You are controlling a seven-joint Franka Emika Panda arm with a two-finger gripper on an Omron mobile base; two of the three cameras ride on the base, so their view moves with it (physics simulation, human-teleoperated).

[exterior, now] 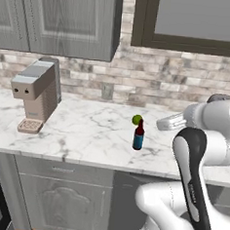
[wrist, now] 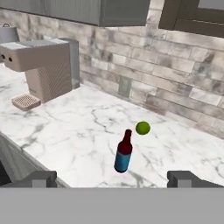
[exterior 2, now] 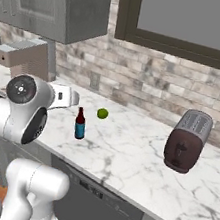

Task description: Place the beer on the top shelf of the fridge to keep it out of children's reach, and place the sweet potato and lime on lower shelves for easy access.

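Observation:
The beer [exterior: 138, 136] [exterior 2: 80, 125] [wrist: 123, 153] stands upright on the marble counter [exterior: 81, 129], a dark bottle with a blue label. Just behind it, toward the brick wall, lies the lime [exterior: 136, 119] [exterior 2: 102, 113] [wrist: 142, 127], apart from the bottle. My gripper [wrist: 113, 179] is open and holds nothing. It hovers on the near side of the counter's front edge and points at the bottle. Its dark fingertips [wrist: 41, 178] stand wide apart on either side of the bottle's line. The hand [exterior: 169, 122] [exterior 2: 66, 97] hangs somewhat higher than the bottle, in front of it. The fridge, its shelves and the sweet potato are out of view.
A beige coffee machine [exterior: 35, 93] [exterior 2: 24, 57] [wrist: 43, 65] stands at the counter's left. A dark toaster [exterior 2: 188, 140] sits to the right. Grey wall cabinets [exterior: 61, 17] hang above the left side, and a dark-framed window [exterior: 192, 23] is above the right.

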